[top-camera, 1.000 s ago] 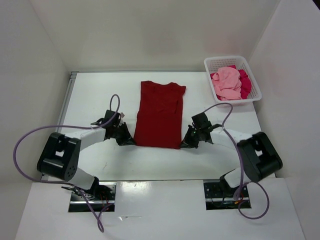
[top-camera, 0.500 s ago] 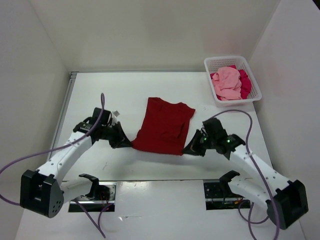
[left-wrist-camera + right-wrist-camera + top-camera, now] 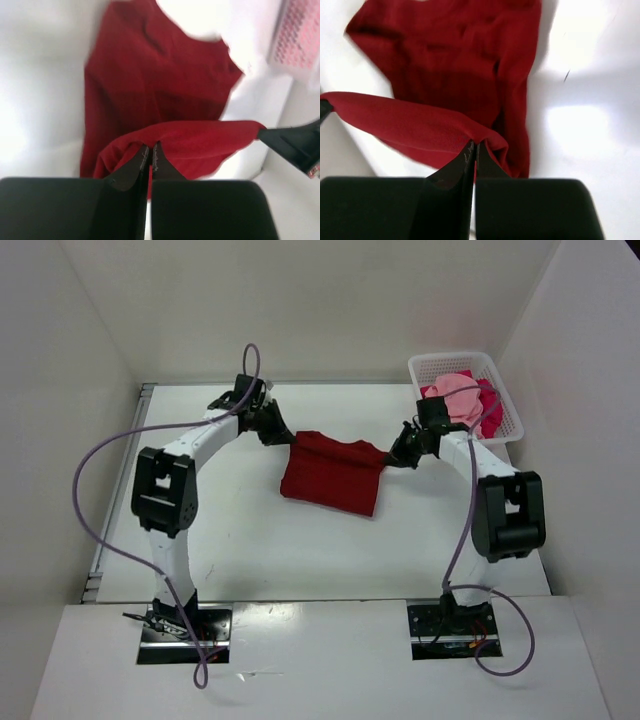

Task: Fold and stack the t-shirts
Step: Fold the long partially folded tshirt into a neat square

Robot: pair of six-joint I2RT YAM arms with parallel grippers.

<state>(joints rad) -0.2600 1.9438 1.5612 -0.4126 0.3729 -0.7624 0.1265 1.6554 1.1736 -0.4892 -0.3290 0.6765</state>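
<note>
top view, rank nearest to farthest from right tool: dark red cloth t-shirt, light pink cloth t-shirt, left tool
1. dark red cloth t-shirt: in its grip, centre
2. light pink cloth t-shirt: in white plastic basket, far right
3. left tool: opposite, left

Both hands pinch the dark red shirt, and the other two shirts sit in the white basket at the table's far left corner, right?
Not quite: the top view shows the white basket at the far right corner, not the left. The left hand and right hand do both pinch the dark red shirt, and the pink shirt and magenta shirt lie in that basket.
</note>
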